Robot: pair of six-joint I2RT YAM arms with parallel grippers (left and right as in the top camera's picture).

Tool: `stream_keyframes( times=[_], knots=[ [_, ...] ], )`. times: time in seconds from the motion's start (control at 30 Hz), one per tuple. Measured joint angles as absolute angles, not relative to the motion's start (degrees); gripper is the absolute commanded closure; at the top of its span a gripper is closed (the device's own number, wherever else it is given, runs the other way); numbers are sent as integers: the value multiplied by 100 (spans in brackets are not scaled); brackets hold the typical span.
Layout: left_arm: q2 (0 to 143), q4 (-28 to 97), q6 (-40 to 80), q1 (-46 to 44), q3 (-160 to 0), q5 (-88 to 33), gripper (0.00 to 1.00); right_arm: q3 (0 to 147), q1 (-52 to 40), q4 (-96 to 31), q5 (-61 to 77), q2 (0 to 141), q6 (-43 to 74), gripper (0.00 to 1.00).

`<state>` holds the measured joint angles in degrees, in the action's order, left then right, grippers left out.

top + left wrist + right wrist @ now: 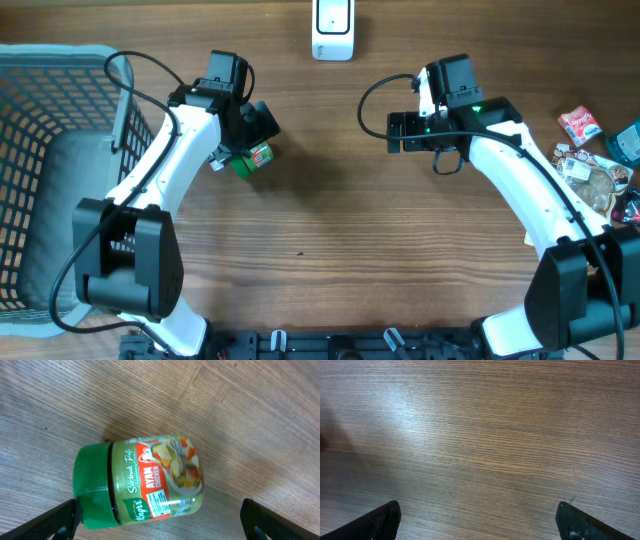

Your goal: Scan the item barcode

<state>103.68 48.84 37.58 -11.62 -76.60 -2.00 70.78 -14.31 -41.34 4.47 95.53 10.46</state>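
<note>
There is one worktop, and on it one jar with a green lid, one mesh basket and one white scanner. There are two pincers: the left pincer and the right pincer. Several packets overlap too much to count exactly.

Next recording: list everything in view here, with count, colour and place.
seasoning jar: 1, green lid, red-green label, on its side, left of centre
basket: 1, grey-blue, table's left edge
scanner: 1, white, top centre
packets: several, mixed colours, right edge
table: 1, brown wood
left gripper: 1, black, open, over the seasoning jar
right gripper: 1, black, open, over bare wood
</note>
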Motion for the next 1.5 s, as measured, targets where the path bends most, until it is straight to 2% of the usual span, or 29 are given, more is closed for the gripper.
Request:
stream_keyframes(
  times=[0.5,0.9,1.5],
  knots=[
    [10409,5103,3848,-1162,-7660,-139,0,7078,-1431,-4132,447,9553,1046,0],
    [10409,5017,5078,-1162,-7660,-139,0,7078,-1431,-4130,454,9553,1048,0],
    [10545,4746,5592,-1162,-7660,-113,0,7078,-1431,-4115,513,9553,1046,0]
  ],
)
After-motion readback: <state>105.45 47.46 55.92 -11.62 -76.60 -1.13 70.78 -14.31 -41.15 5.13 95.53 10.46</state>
